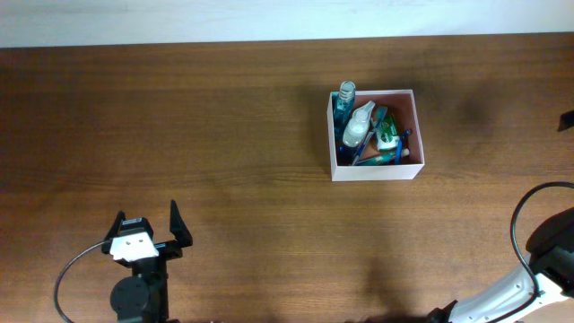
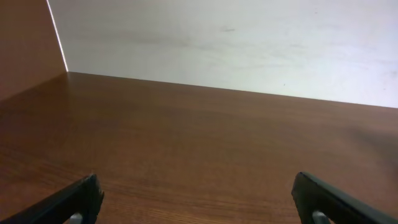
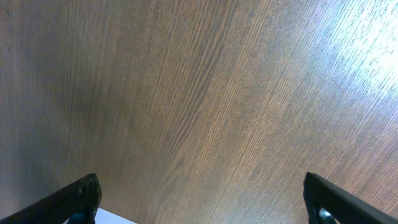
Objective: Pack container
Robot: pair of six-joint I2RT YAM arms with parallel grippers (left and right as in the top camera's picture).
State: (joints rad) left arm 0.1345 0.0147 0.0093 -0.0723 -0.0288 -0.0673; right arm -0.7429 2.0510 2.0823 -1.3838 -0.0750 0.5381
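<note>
PACKED AND WAITING: The container (image 1: 377, 172) sits on the wooden surface (image 1: 179, 117), right of centre and toward the far edge. Toiletries are heaped across its left and near parts: a blue bottle (image 1: 344, 99) at the far corner, a white bottle (image 1: 358, 126) lying across the pile, and a green tube (image 1: 387, 135) just beside it. Only the far-right part of its pinkish floor shows bare. Nothing else lies loose on the wood in the overhead view, so the loading appears done, or as near done as these views can show. Whether a lid or any further item belongs to the job cannot be told, since none is in sight. The left pincer (image 1: 146, 213) stands at the near-left edge, well apart from the container, jaws spread wide and holding nothing. Its own camera looks out over bare wood toward a pale wall (image 2: 217, 43). The right pincer (image 3: 200, 185) is likewise fully spread and empty, with bare grain beneath it. Overhead, only part of the right arm (image 1: 507, 289) shows, at the near-right corner. Both arms look parked, clear of the work.
</note>
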